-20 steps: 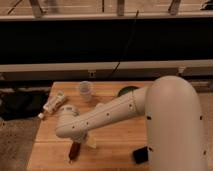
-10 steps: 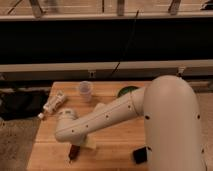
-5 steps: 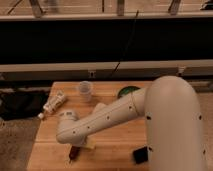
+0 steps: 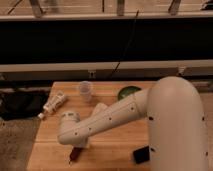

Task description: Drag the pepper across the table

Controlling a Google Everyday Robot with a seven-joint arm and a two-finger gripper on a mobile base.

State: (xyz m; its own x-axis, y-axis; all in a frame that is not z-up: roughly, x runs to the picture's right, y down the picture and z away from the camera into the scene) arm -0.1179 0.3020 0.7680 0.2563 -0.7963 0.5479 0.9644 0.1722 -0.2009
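Note:
The pepper (image 4: 75, 154) is a slim dark red-brown thing lying on the wooden table (image 4: 112, 145) near its front left edge. My gripper (image 4: 81, 144) hangs from the white arm's wrist (image 4: 69, 129) and comes down right on the pepper's upper end. The wrist and arm hide most of the gripper. The thick white arm (image 4: 175, 125) reaches in from the right across the table.
A black phone (image 4: 141, 155) lies near the front edge, right of the pepper. A white tube (image 4: 54, 104) lies at the left edge. A clear cup (image 4: 85, 91) and a green bowl (image 4: 128, 92) stand at the back. A dark wall with rails is behind.
The wrist and gripper have crept toward the table's front edge, and the pepper has slid a little that way with them.

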